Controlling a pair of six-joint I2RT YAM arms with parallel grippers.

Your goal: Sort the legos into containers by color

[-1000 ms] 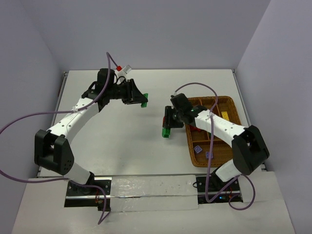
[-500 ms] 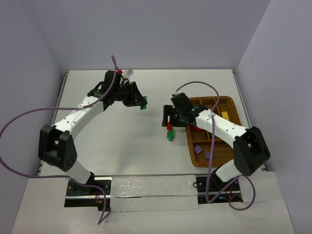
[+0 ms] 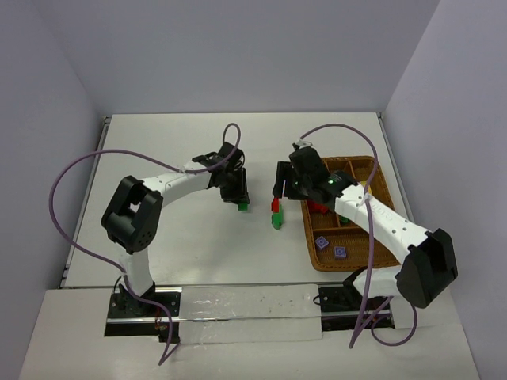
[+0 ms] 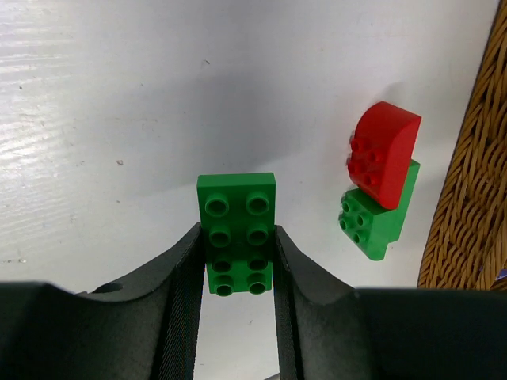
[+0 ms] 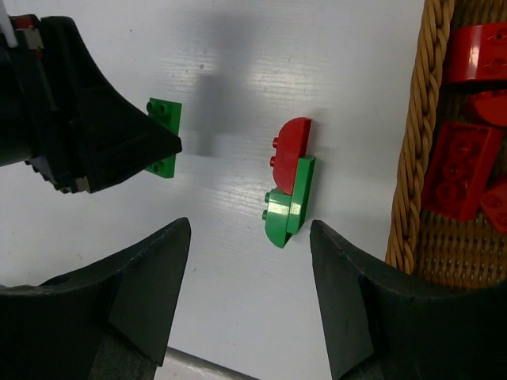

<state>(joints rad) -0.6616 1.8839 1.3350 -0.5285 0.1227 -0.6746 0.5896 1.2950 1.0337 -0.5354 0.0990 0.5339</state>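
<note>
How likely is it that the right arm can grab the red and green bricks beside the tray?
Probably yes: the right gripper hangs open just above the red and green bricks, nothing covers them, and the tray rim beside them stands apart.

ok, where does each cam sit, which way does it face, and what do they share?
Top external: fixed above and behind the bases, looking down on the table; left arm and right arm whole.
Left wrist: on the left arm, looking down past the left gripper, shut on a green brick; both fingers show.
Right wrist: on the right arm, looking down through the open right gripper at the red-and-green stack; both fingers show.
Shared: both wrist views show that stack and the tray rim.
</note>
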